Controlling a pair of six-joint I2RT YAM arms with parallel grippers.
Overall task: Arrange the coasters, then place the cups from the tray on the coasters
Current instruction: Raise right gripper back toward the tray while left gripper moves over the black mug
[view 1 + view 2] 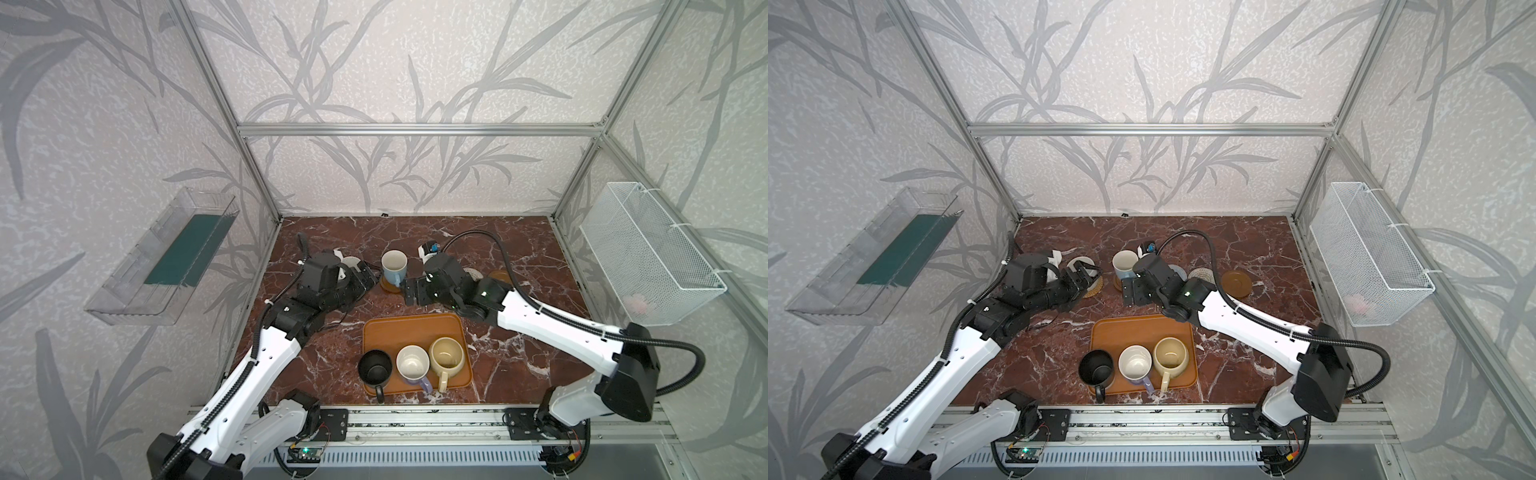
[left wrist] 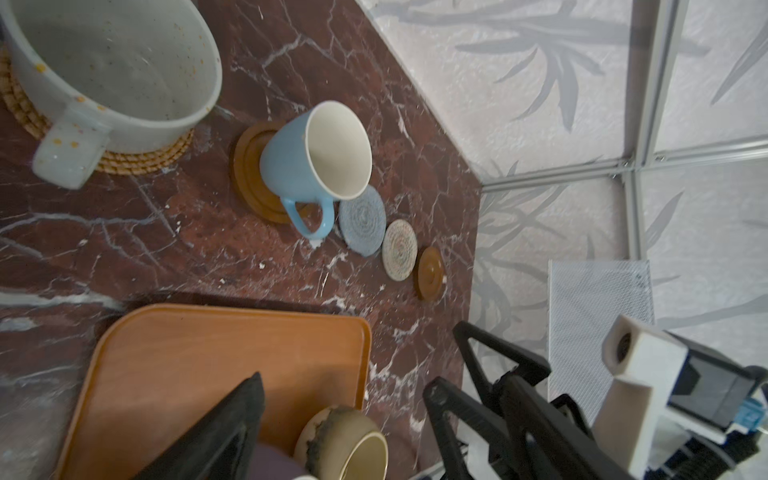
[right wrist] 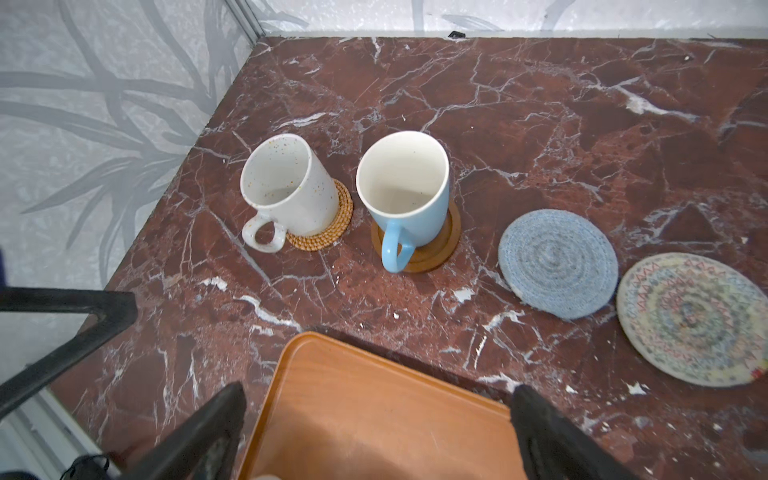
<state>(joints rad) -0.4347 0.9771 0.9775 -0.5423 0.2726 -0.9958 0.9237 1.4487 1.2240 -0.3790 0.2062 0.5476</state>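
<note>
Black fingers of the right gripper (image 3: 380,390) frame the right wrist view. They are spread wide with nothing between them and hang above the far end of the orange-brown tray (image 1: 409,332). Beyond it on the marble table (image 3: 582,124), the light blue mug (image 3: 407,195) stands upright on a brown saucer coaster (image 3: 440,249). Beside it the white speckled mug (image 3: 286,187) sits on the rattan coaster (image 3: 328,232).

The left gripper (image 1: 1090,277) is near that white mug, its fingers apart and holding nothing. Three coasters lie bare in a row: the grey-blue woven coaster (image 3: 557,264), the cream patterned coaster (image 3: 690,320) and a second brown saucer (image 1: 1236,284). On the tray's near end wait the black mug (image 1: 375,366), lavender mug (image 1: 417,380) and cream-yellow mug (image 1: 446,353), packed side by side with handles toward the near edge.

Two placements look finished, so fetching a third mug seems the step in hand. That calls for an arm to draw back over the tray and drop onto an outer mug, where there is finger room. It must then carry the mug to the grey-blue woven coaster without knocking the light blue mug.
</note>
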